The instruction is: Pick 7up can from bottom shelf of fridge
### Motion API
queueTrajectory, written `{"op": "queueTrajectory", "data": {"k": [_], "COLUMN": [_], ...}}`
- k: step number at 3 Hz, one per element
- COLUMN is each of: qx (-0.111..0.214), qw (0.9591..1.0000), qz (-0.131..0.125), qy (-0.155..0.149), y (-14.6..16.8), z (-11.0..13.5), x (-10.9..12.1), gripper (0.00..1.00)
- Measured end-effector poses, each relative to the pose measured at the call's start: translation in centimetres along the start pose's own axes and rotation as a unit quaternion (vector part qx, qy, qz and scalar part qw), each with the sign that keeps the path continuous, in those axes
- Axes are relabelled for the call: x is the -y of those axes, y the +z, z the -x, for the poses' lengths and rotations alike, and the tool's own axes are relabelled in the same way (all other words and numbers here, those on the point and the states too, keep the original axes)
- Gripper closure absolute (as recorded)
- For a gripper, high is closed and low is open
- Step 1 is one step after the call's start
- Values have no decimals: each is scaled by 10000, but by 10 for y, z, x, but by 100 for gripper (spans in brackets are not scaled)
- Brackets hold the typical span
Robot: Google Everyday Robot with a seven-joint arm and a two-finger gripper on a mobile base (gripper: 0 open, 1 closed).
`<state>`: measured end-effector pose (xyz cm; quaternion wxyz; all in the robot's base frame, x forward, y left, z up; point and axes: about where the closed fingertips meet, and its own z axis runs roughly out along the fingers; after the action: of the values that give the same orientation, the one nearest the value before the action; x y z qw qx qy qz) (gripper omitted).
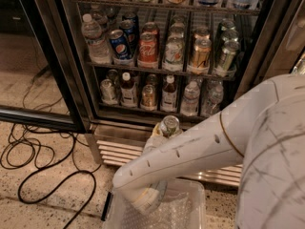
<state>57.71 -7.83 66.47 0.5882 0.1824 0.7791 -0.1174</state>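
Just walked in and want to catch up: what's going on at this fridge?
The robot's gripper holds the 7up can, silver top up, outside the fridge, in front of its base grille and below the bottom shelf. Other bottles and cans stand on that shelf. A clear plastic bin sits on the floor beneath the arm.
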Motion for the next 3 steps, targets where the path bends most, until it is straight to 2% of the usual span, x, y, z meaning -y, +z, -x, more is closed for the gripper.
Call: {"op": "queueTrajectory", "data": {"k": [1, 2, 3], "qx": [-218, -1002, -1968], "qw": [9996, 9935, 9775], "qz": [85, -78, -102], "qy": [180, 527, 751], "y": [8, 21, 7], "z": [-1, -32, -66], "x": [4, 28, 36], "gripper": [100, 100, 100]}}
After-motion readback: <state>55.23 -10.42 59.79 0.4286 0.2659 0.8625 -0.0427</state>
